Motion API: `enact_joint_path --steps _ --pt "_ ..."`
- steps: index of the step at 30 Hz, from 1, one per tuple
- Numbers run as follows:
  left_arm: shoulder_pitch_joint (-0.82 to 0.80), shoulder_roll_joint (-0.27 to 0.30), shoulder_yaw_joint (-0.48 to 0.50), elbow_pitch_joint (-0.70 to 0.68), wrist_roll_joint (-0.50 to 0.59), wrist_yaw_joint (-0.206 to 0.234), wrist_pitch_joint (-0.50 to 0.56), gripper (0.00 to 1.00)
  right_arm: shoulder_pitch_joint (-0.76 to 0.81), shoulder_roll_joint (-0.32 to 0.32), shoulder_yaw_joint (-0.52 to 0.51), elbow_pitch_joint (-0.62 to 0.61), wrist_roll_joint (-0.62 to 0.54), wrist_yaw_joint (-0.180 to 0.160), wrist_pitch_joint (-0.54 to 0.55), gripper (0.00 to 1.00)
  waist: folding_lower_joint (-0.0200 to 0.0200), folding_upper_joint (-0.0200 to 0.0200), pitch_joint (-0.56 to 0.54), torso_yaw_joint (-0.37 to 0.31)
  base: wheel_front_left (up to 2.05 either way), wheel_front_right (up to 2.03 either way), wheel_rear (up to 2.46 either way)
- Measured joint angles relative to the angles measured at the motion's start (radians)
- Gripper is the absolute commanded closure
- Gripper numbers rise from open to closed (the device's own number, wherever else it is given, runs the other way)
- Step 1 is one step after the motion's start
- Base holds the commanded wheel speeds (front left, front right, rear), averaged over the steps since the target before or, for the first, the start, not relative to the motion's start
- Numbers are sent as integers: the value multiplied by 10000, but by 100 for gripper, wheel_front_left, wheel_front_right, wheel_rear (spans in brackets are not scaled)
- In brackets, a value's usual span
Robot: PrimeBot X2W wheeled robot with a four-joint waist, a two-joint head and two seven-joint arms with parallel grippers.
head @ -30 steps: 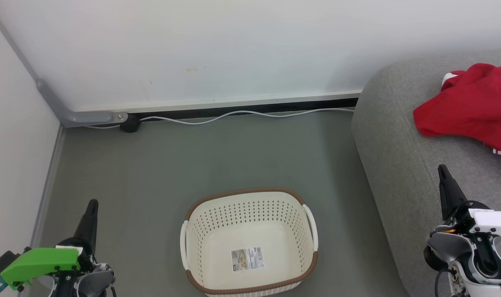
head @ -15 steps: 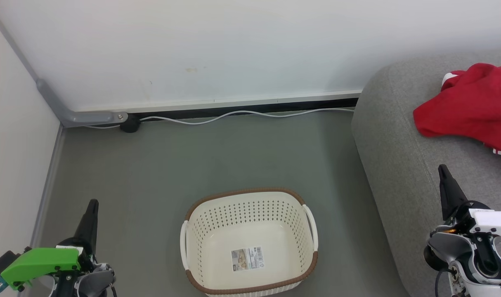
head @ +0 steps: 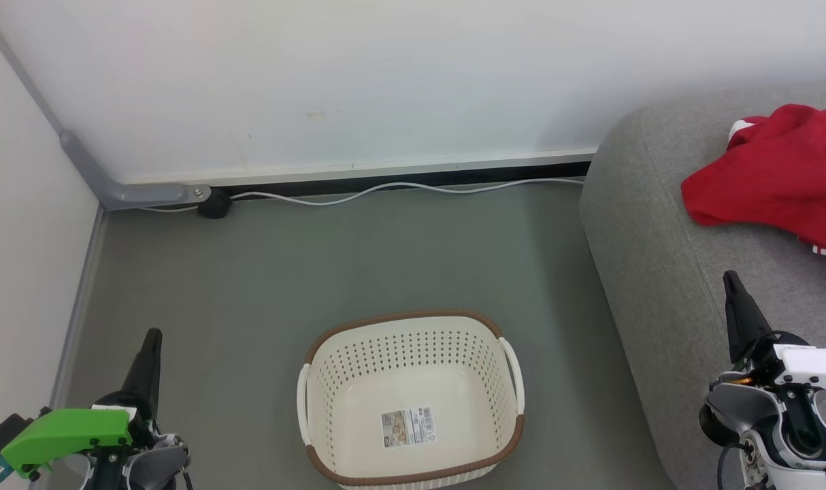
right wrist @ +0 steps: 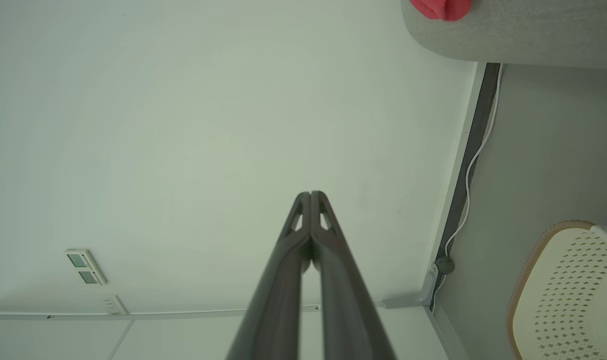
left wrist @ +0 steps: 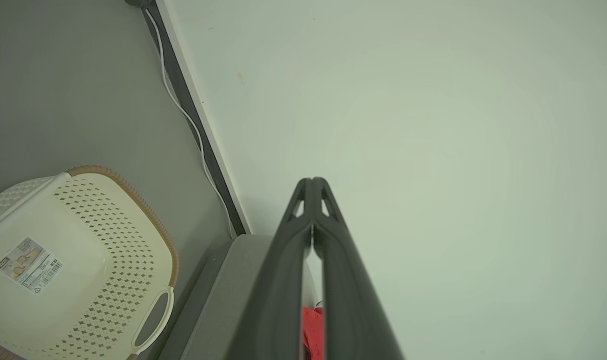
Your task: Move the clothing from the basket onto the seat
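Task looks done: basket (head: pixel 406 315) empty, red garment (head: pixel 773 170) on seat (head: pixel 658 272).
We judge nothing is left to carry; the basket sits on the floor (head: pixel 318 258) beside the seat, and our left gripper (head: pixel 152 335) and right gripper (head: pixel 729 278) hang free with fingers pressed together, holding nothing.

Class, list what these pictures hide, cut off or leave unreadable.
Head view: the red garment and the seat run off the right edge.
Head view: the label in the basket has print too small to read.
Left wrist view: the left gripper covers most of the red garment.
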Motion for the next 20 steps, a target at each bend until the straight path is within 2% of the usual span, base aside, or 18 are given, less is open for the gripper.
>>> enact_joint_path --steps 20 --pt "0 -6 13 -10 0 0 0 100 0 4 -17 -4 -2 0 42 100 0 0 0 0 0 0 0"
